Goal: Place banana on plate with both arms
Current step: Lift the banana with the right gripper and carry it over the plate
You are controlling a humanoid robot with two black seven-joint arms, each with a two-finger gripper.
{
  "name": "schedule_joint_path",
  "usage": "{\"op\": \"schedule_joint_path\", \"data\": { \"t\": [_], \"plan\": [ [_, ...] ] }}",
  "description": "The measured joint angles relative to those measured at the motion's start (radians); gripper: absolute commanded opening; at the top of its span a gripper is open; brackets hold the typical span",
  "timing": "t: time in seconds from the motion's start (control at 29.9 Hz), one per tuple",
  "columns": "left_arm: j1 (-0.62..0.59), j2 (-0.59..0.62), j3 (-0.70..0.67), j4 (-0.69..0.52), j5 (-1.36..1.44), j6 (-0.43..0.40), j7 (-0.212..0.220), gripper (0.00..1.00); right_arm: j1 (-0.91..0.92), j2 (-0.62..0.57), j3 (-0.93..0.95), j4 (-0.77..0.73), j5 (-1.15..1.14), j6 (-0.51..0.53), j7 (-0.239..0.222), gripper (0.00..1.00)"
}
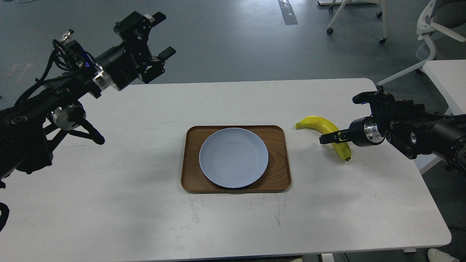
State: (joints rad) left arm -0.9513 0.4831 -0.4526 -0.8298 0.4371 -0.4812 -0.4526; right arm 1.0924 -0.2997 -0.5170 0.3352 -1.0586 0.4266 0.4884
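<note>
Banana is seen lying on the white table, to the right of the wooden tray and apart from its right edge. Its greenish stem end is turned toward the tray; its dark brown tip is at the near end, pointing toward the table's front edge. The curve is bowed toward the far side of the table.

The plate is seated inside the tray, pale blue-grey and round, with nothing on it. Its near rim sits just inside the tray's near rim. The tray is placed at the middle of the table.

The right gripper is brought in from the right of the tray and is held at the banana's middle. One finger is seen across the banana's body; the other finger is close beside the first. The jaws are closing on the banana. Contact between the fingers and the banana cannot be told.

The left gripper is held high, to the far left of the tray, over the table's far left corner. Its two fingers are parted and nothing is held.
</note>
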Motion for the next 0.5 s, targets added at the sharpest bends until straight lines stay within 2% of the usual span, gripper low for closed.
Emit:
{"op": "schedule_joint_path", "data": {
  "t": [0.07,0.33,0.5],
  "plan": [
    [0.000,0.000,0.000,0.000,0.000,0.000,0.000,0.99,0.003,0.001,0.000,0.006,0.003,0.003,0.000,0.11],
    [0.000,-0.001,0.000,0.000,0.000,0.000,0.000,0.99,0.046,-0.026,0.000,0.049,0.006,0.006,0.001,0.11],
    [0.000,-0.001,0.000,0.000,0.000,0.000,0.000,0.99,0.159,-0.114,0.007,0.174,0.008,0.004,0.000,0.11]
  ]
}}
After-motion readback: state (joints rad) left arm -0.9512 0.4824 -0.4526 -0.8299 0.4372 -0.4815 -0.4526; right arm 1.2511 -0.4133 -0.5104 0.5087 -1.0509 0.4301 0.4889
